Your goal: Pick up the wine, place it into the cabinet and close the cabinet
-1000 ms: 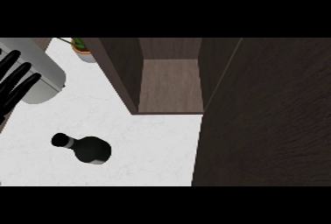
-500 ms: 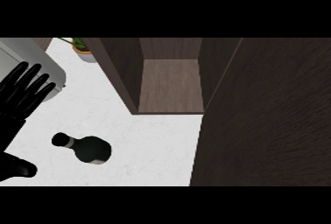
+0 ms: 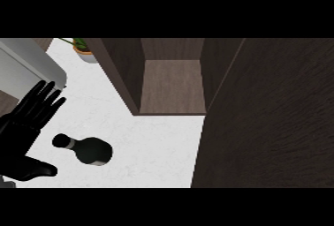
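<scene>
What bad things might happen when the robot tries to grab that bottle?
1. The wine bottle stands free on the white counter, and the open left hand sits right beside it. A sideways bump from the fingers might tip it over.
2. The cabinet's opening looks narrow between its walls, so the bottle might knock a wall going in.
3. The big open cabinet door stands close by and might get in the arm's way.

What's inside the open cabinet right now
The cabinet shows only a bare wooden floor and side walls; nothing sits in the visible part. Its open door hides whatever lies to the right. The wine bottle is on the counter.
</scene>
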You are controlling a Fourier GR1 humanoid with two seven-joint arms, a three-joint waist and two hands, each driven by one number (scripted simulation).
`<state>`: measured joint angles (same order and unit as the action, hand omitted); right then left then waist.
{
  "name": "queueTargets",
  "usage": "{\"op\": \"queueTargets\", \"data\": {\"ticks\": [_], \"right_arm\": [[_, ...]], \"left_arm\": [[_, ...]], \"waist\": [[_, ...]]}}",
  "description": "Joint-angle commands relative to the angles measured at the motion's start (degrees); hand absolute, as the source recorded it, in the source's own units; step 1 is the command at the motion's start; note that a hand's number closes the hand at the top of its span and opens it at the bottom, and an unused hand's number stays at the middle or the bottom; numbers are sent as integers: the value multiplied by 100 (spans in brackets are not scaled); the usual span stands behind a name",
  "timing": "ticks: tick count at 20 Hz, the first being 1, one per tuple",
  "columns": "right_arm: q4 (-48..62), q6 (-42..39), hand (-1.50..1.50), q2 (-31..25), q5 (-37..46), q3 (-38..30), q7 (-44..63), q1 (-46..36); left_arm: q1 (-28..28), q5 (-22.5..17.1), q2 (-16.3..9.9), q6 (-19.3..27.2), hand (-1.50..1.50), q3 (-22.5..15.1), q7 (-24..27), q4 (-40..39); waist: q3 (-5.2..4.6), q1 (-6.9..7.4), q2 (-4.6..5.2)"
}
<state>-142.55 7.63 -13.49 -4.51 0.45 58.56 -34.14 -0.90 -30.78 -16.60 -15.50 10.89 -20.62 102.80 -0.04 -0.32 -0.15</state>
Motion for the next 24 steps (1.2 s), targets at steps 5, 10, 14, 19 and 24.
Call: {"op": "queueTargets", "data": {"ticks": [5,10,14,19,24], "right_arm": [[-711,248,-150,-22,-414,-109,777,-119],[-729,153,-150,26,-334,83,515,170],[-636,216,-150,-148,-285,50,836,-234],[-390,381,-150,-52,-223,118,746,-540],[-825,246,-150,-185,-413,-81,804,-85]], "left_arm": [[361,517,190,-672,-150,-4,1004,-958],[550,794,396,-727,-150,-85,1325,-1106],[264,1167,377,-980,-150,-73,1859,-2048],[490,1116,238,-1359,-150,78,2168,-2449],[-132,1516,306,-1227,-150,73,2581,-3415]], "waist": [[-2,-13,-4],[1,6,0],[-4,-33,0],[-4,10,-3],[0,-36,0]]}}
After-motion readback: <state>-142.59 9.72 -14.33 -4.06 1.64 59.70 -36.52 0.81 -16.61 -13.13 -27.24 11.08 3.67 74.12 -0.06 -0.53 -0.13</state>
